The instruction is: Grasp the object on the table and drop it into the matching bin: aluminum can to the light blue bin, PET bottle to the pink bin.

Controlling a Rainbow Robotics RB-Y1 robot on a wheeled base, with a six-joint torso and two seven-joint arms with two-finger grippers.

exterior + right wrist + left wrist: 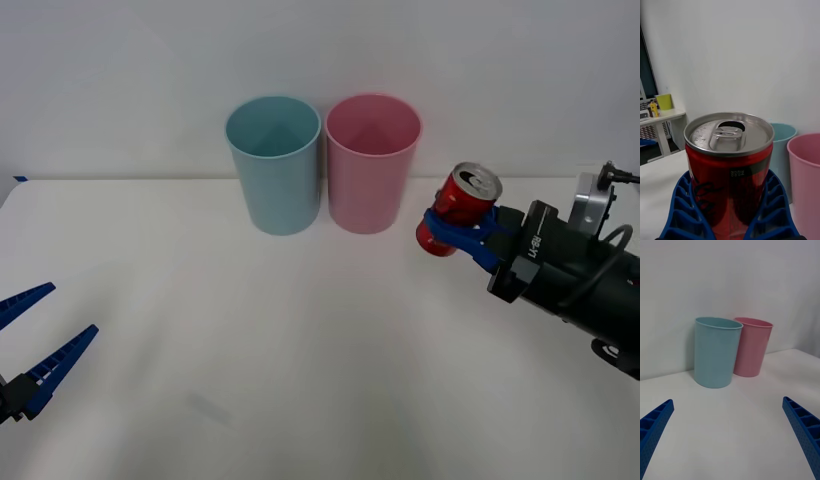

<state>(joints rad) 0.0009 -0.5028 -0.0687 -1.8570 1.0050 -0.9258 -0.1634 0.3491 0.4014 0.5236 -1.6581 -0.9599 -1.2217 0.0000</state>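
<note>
Now the right gripper (455, 228) has its blue fingers (769, 210) clamped round the red can (462, 205), lifted off the worktop (300, 350) right of the pink bin (372, 160), the blue bin (275, 165) drop remaining, left gripper (30, 340) spread idle near-left.

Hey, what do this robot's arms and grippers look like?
Both grippers have blue, ribbed, lattice-like fingers that taper to tips: the left gripper and the right gripper. The right arm's wrist is a black block with small white lettering, a silver-grey part and a black cable behind it.
</note>
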